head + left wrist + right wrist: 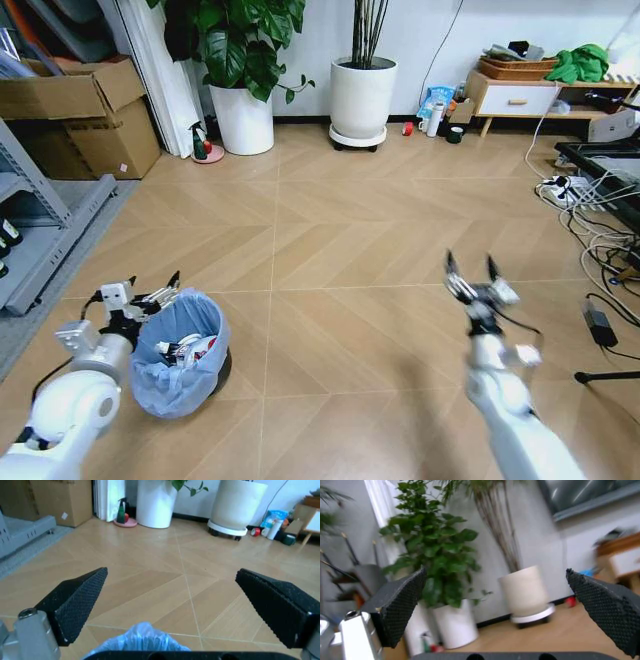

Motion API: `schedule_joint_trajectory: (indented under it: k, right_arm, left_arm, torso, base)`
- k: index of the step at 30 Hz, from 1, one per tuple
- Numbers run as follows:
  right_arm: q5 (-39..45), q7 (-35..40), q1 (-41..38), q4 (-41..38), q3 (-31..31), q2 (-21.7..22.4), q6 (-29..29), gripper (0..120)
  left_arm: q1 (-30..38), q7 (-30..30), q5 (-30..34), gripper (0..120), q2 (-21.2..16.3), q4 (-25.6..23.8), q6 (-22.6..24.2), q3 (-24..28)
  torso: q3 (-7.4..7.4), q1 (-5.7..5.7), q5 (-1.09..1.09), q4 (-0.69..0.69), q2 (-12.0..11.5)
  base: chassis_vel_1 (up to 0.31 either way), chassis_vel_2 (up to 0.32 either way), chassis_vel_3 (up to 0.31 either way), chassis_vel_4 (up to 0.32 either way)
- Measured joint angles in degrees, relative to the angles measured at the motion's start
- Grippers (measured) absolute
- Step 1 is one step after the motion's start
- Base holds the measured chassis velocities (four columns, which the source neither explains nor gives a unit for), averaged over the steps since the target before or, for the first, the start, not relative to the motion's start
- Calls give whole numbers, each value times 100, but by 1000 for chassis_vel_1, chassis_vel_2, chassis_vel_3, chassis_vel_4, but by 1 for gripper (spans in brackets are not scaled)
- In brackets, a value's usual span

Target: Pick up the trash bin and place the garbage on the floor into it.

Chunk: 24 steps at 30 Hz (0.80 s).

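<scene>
The trash bin (180, 360), dark and lined with a crinkled light-blue bag, stands on the wood floor at the lower left. Garbage (190, 348), white and red pieces, lies inside it. My left gripper (158, 293) hovers at the bin's far-left rim. In the left wrist view the left gripper (171, 573) is open wide, with a bit of the blue bag (140, 639) just under the fingers and nothing between them. My right gripper (471, 265) is raised over bare floor at the right, open and empty, and the right wrist view of it (494, 573) faces the plants.
Two white plant pots (362, 97) stand by the far wall, with a spray bottle (200, 142) to their left. Cardboard boxes (85, 115) and a grey metal shelf (45, 215) line the left side. Cables and a power strip (565, 188) lie at the right, near a low cabinet (515, 100).
</scene>
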<state>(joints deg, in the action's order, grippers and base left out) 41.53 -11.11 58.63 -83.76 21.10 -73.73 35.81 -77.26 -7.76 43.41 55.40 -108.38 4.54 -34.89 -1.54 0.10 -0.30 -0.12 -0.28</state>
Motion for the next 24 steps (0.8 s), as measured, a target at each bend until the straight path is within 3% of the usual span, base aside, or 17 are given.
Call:
schedule_joint_trajectory:
  k: [2,8,24]
  right_arm:
    - [1,19,-244,182,-314,-159,-31,100]
    - [-2,21,-268,211,-350,-180,-40,100]
    - [-12,5,-218,198,-303,-165,-50,100]
  left_arm:
    - [47,-1,-108,100,93,99,16,79]
    - [53,-5,-139,100,105,123,44,92]
    - [48,-5,-125,100,92,126,64,88]
  torso:
    - [0,0,4,2,0]
    - [1,0,3,-5,0]
    - [1,0,3,-2,0]
  base:
    - [0,0,0,0]
    - [0,0,0,0]
    - [0,0,0,0]
